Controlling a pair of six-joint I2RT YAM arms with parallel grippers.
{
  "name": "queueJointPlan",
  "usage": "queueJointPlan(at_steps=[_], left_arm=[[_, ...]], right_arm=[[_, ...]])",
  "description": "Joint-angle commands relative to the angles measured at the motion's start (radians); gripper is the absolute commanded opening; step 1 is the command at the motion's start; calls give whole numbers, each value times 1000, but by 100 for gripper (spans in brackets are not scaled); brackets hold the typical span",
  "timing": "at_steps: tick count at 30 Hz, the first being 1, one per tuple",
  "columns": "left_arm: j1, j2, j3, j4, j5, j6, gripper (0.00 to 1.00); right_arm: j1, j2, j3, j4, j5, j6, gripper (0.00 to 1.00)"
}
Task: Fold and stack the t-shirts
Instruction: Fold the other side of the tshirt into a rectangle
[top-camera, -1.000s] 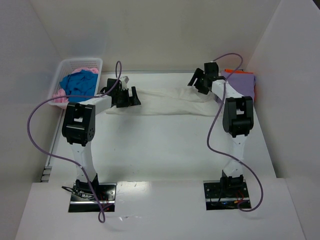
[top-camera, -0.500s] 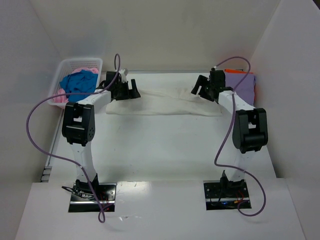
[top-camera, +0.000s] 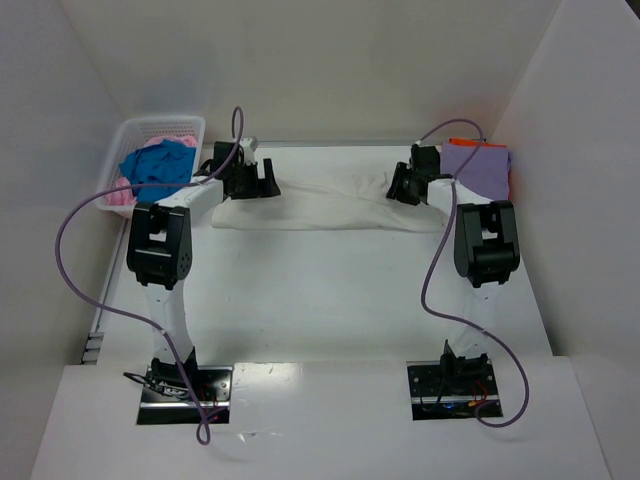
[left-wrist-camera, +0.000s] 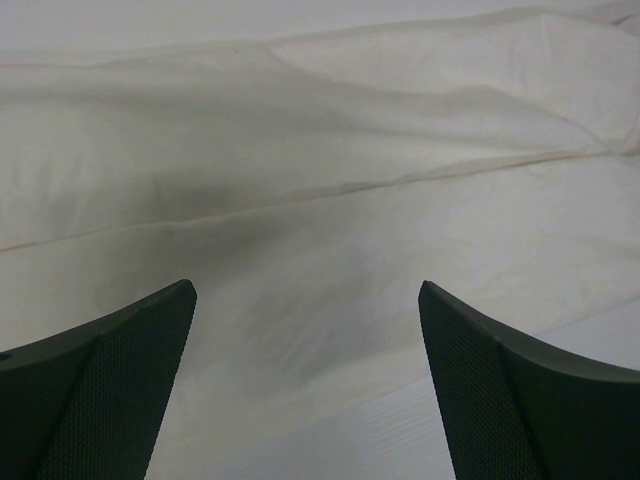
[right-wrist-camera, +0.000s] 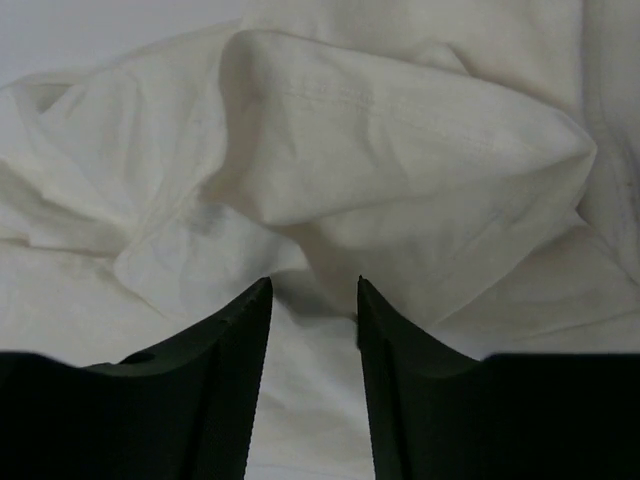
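Note:
The cream-white t-shirt (top-camera: 330, 205) lies as a long crumpled band across the far middle of the table. My left gripper (top-camera: 262, 186) is at its left end, wide open and empty, with flat cloth (left-wrist-camera: 320, 200) under it (left-wrist-camera: 305, 290). My right gripper (top-camera: 400, 189) is low over the shirt's right end. Its jaws stand a narrow gap apart (right-wrist-camera: 312, 285) with a bunched fold of the cloth (right-wrist-camera: 400, 140) just ahead and cloth lying between them. A lavender shirt (top-camera: 478, 166) lies on an orange one (top-camera: 462, 142) at the far right.
A white lattice basket (top-camera: 128, 137) at the far left holds a blue shirt (top-camera: 155, 165) and a pink one (top-camera: 118, 192). White walls close in the table at the back and on both sides.
My right gripper has come down from behind the shirt's right end onto the cloth. My left gripper moved a little farther back over the shirt's left end, then stayed.

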Motion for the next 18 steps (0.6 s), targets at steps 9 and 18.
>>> queueJointPlan(at_steps=[9,18], left_arm=[[17,54,50,3,42,26,100],[8,73,50,-17,-30,37,100]], right_arm=[[-1,39,168,20,40,-28,16],[-1,169,362,-26,14,-63,22]])
